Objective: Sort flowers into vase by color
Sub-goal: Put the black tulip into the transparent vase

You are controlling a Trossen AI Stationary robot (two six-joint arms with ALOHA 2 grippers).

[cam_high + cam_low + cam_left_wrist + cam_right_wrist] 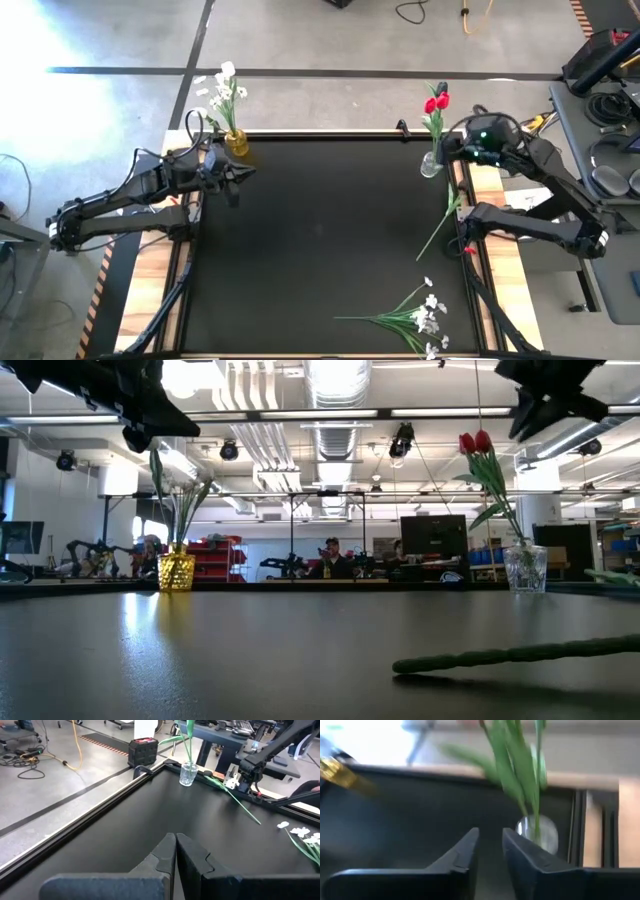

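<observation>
Tulips (pixel 436 101) red, green-stemmed, upright in clear vase (pixel 431 165).

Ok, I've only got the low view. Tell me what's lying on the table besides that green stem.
Observer: A leafy spray of white blossoms lies in the table corner diagonally opposite the gold vase.
Operator: Give me the colour in that gold vase.
Observer: White flowers stand in it.
Operator: Now place the left gripper.
Observer: The left gripper is shut, just beside that vase, holding nothing.
</observation>
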